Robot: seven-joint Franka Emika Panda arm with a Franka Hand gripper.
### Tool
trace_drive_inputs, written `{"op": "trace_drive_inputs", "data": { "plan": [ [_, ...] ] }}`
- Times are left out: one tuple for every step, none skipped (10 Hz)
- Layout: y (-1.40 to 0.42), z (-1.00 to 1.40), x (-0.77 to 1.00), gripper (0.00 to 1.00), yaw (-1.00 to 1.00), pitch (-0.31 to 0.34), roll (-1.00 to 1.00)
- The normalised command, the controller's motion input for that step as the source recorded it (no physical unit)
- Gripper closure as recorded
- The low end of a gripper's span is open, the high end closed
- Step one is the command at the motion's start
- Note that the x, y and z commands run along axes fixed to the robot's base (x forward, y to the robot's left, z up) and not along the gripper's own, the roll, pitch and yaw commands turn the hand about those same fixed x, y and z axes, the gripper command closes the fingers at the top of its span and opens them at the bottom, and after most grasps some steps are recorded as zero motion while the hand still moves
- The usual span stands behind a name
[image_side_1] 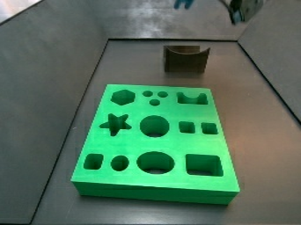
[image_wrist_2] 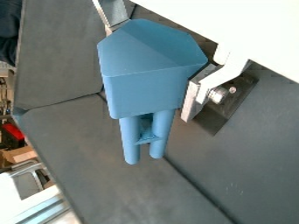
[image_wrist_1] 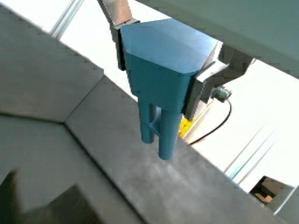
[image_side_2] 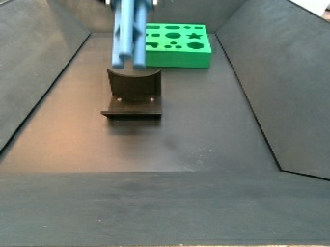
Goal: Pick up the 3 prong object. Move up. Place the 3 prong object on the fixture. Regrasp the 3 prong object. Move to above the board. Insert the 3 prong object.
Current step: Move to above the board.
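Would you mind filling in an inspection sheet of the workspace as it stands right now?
Surface: dark grey floor with sloped walls, bare around the parts.
3 prong object: blue, held between the fingers, prongs pointing down, lifted off the floor in both wrist views.
Fixture: dark, notched top, empty, standing behind the board.
Board: green, lying flat, every cut-out empty.
Clutter: nothing seen.
Hand: shut on the 3 prong object; in a side view it hangs above the fixture.
Cables: a black cable beyond the wall.
Surroundings: white frame rails, a red object and cardboard boxes beyond the wall.
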Motion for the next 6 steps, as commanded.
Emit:
{"op": "trace_drive_inputs", "data": {
  "plan": [
    [0.16, 0.9, -0.13, 1.0, -0.07, 0.091, -0.12],
    [0.11, 0.71, -0.1, 1.0, -0.04, 0.09, -0.11],
    [0.08, 0.59, -0.08, 1.0, -0.02, 0.088, -0.1],
    [0.04, 0.34, -0.06, 1.0, 0.0, 0.089, -0.08],
    [-1.0, 0.3, -0.36, 1.0, -0.04, 0.048, -1.0],
    [-1.0, 0.27, -0.35, 1.0, -0.03, 0.04, -1.0]
  ]
}}
